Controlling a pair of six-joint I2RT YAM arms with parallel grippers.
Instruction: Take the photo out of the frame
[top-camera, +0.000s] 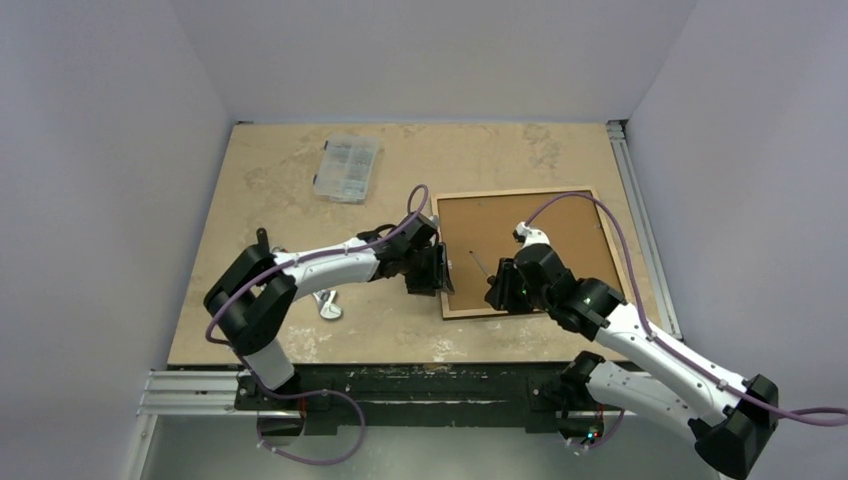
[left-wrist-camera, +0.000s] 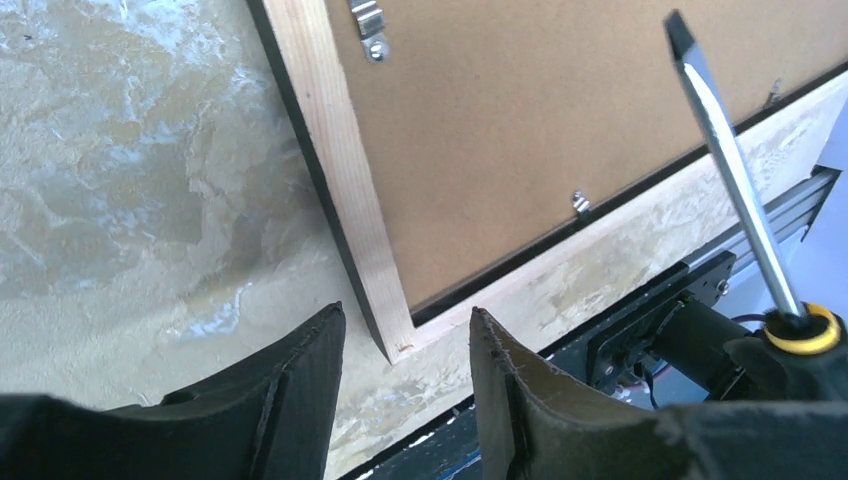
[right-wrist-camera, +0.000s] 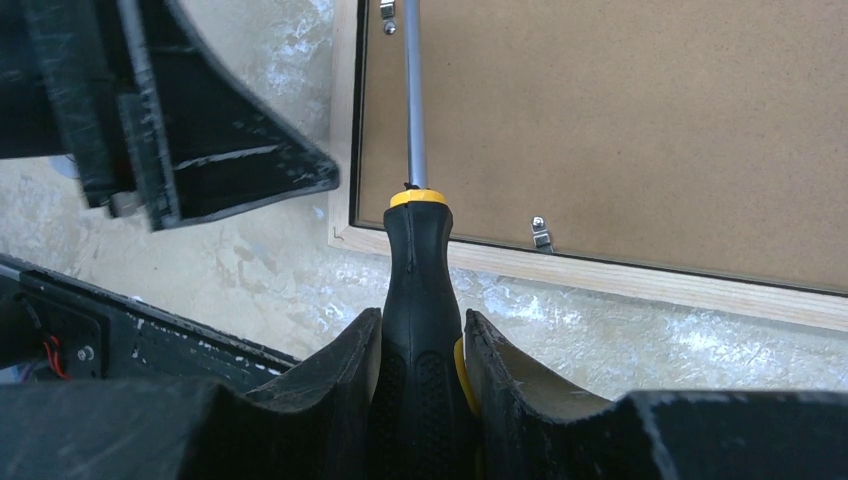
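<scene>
The frame (top-camera: 520, 193) lies face down on the table's right half, pale wooden rim and brown backing (top-camera: 570, 240) upward. The photo is hidden beneath the backing. My left gripper (left-wrist-camera: 407, 315) is open and hovers over the frame's near-left corner (left-wrist-camera: 395, 345), with nothing between its fingers. My right gripper (right-wrist-camera: 422, 315) is shut on the black and yellow handle of a screwdriver (right-wrist-camera: 420, 260). The steel shaft (left-wrist-camera: 730, 160) reaches over the backing toward the left rim. Small metal clips (right-wrist-camera: 541, 235) hold the backing along the rim.
A clear plastic parts box (top-camera: 347, 167) sits at the back left. A small pale metal object (top-camera: 328, 306) lies beside the left arm. An aluminium rail (top-camera: 640, 230) runs along the table's right edge. The near table edge is close to the frame.
</scene>
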